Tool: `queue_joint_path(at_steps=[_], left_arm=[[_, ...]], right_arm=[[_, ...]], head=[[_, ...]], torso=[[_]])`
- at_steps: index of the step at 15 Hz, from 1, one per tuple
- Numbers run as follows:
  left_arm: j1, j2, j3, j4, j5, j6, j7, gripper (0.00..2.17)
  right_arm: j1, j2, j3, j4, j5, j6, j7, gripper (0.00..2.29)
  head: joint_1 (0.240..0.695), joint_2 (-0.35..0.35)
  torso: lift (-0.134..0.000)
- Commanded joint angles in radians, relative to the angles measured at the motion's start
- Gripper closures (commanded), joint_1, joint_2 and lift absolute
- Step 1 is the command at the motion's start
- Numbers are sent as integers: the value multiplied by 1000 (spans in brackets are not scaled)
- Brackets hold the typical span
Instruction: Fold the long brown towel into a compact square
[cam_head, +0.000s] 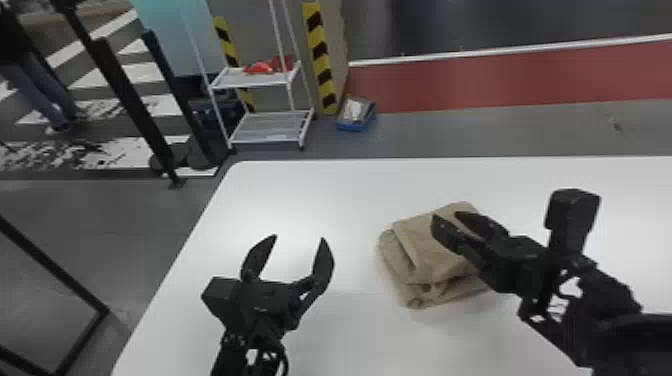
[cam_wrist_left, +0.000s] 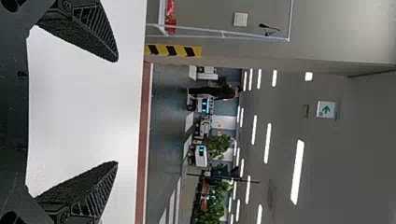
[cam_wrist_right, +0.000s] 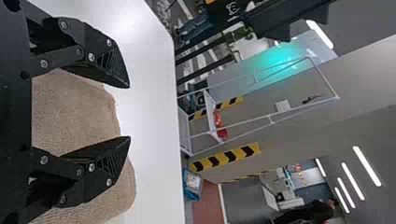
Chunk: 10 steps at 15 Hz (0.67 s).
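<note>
On the floor beyond the table (cam_head: 300, 187) stands a white cart (cam_head: 270, 127). The left gripper (cam_head: 299, 238) is over the table's left part, its fingers wide apart. Farther right lies the brown towel (cam_head: 422, 242), already folded into a thick, uneven bundle on the tabletop. The right gripper (cam_head: 445, 216) is over the towel, fingers apart; whether they touch it, I cannot tell.

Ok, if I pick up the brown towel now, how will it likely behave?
The brown towel will likely be floppy: its layers bulge and crease softly at the near side. Pinched by the top layer alone, it would probably come unfolded, since the folds look loose. It seems unlikely to roll, lying broad and low on the white table.
</note>
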Motion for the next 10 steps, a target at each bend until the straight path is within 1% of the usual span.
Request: queue_joint_path(at_steps=[1, 3, 5, 8, 9, 10], left_arm=[[0, -3, 0, -1, 0, -1, -1, 90], [-1, -3, 0, 1, 0, -1, -5, 90], [-1, -3, 3, -1, 2, -1, -5, 90], [-5, -3, 1, 1, 2, -1, -5, 90], [-6, -3, 1, 2, 0, 2, -6, 90], [-8, -3, 1, 2, 2, 2, -5, 90]], right_arm=[[-48, 1, 53, 71, 56, 53, 1, 1929], [-55, 1, 113, 86, 102, 80, 5, 1963], [-34, 1, 140, 77, 105, 92, 24, 1963], [35, 1, 132, 11, 111, 77, 60, 1963], [66, -5, 119, -17, 113, 83, 83, 1963], [90, -17, 106, -44, 111, 86, 97, 1963]], head=[[695, 254], [695, 268], [695, 299], [695, 331], [695, 338], [695, 346]], torso=[[-119], [-119], [-119], [-119], [-119], [-119]])
